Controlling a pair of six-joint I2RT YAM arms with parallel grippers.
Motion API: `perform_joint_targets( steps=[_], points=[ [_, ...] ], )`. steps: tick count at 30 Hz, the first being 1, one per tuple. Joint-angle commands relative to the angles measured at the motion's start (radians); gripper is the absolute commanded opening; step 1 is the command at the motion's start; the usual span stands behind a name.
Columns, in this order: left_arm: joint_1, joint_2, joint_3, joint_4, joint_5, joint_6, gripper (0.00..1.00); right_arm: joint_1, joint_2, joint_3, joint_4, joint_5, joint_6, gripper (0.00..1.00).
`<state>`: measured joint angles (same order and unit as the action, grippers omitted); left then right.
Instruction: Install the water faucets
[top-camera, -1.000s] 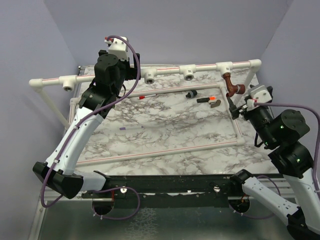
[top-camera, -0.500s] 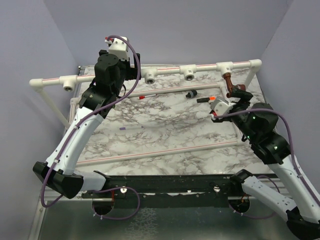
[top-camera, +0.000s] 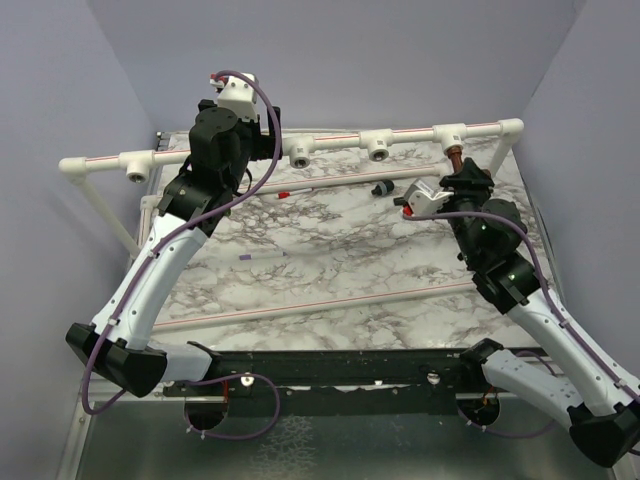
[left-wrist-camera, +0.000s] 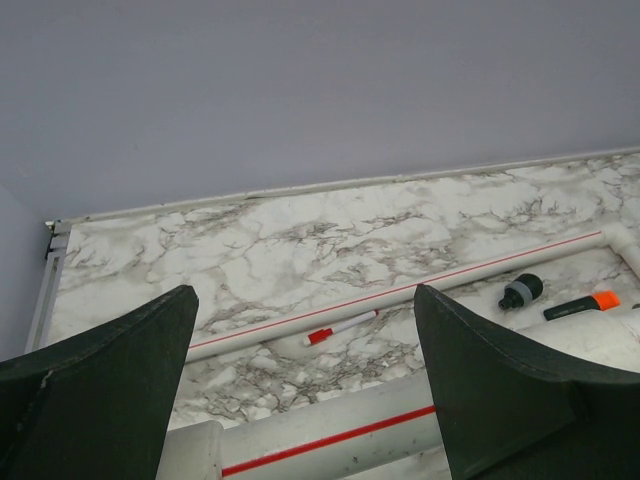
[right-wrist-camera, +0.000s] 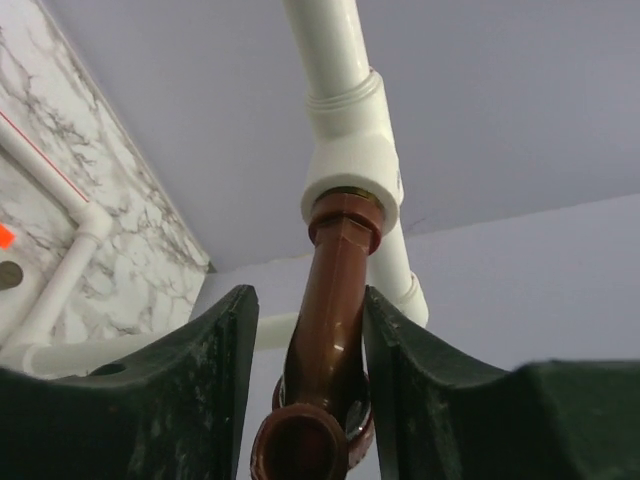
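My right gripper (right-wrist-camera: 310, 300) straddles the reddish-brown faucet (right-wrist-camera: 335, 285) just below the T-fitting (right-wrist-camera: 350, 150); I cannot tell whether it pinches. The faucet's upper end sits in that T-fitting's socket. Well left of the T-fitting, my left gripper (left-wrist-camera: 305, 300) gapes, holding nothing.

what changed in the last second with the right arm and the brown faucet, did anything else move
The right gripper moved the short way to the reddish-brown faucet hanging from the T-fitting. Its jaws narrowed around the faucet, but whether they grip it yet cannot be told. The left gripper stayed open over the rear pipe. The black cap and red-capped pen did not move.
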<state>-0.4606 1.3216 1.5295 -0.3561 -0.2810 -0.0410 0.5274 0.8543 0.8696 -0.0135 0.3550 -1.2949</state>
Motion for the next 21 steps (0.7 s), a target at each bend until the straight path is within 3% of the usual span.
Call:
perform_joint_targets(
  steps=[1, 6, 10, 21],
  points=[
    [-0.038, 0.078, -0.048, -0.185, 0.109, 0.009, 0.91, 0.001, 0.009, -0.01, 0.109, 0.091, 0.009, 0.43],
    [-0.038, 0.078, -0.049, -0.185, 0.109, 0.009, 0.91, 0.0, 0.023, 0.005, 0.095, 0.122, 0.139, 0.01],
    [-0.038, 0.077, -0.048, -0.186, 0.109, 0.009, 0.91, 0.001, 0.026, 0.026, 0.072, 0.119, 0.333, 0.0],
    [-0.038, 0.073, -0.043, -0.19, 0.114, 0.006, 0.91, 0.001, -0.007, 0.045, 0.07, 0.01, 1.157, 0.01]
  ],
)
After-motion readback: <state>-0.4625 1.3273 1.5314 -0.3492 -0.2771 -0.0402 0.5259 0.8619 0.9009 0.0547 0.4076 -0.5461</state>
